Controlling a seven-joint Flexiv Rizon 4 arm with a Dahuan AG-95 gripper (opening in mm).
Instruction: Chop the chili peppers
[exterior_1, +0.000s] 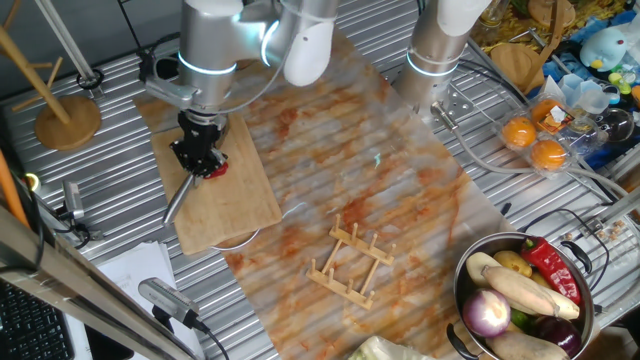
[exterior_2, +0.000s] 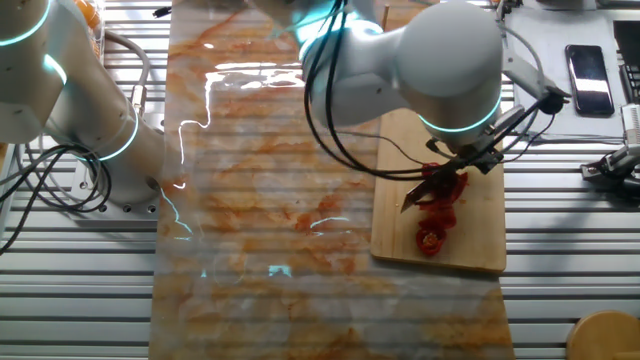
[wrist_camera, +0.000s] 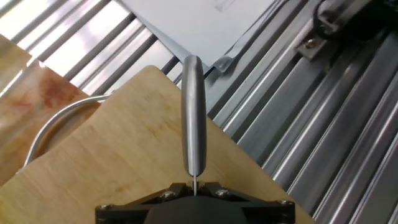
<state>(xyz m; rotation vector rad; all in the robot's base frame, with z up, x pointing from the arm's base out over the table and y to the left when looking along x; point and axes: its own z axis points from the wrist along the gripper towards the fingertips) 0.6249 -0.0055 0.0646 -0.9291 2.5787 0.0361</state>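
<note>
We see bright, even light from overhead in all views. Glare streaks the plastic sheet (exterior_2: 240, 190) at the upper centre of the other fixed view (white, with cyan glints lower down). In the hand view the knife handle (wrist_camera: 193, 118) gleams, and the frame's lower edge is soft. Shadows are faint.

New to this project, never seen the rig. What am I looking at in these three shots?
A robot arm with a two-finger gripper works at a table. Two pictures come from fixed cameras on different sides; the third looks along the fingers from the hand. The gripper is shut on a knife with a metal handle, blade down on a wooden cutting board. Red chili peppers, partly cut, lie on the board under it. Also on the table: a stained plastic sheet, a small wooden rack and a pot of vegetables.
</note>
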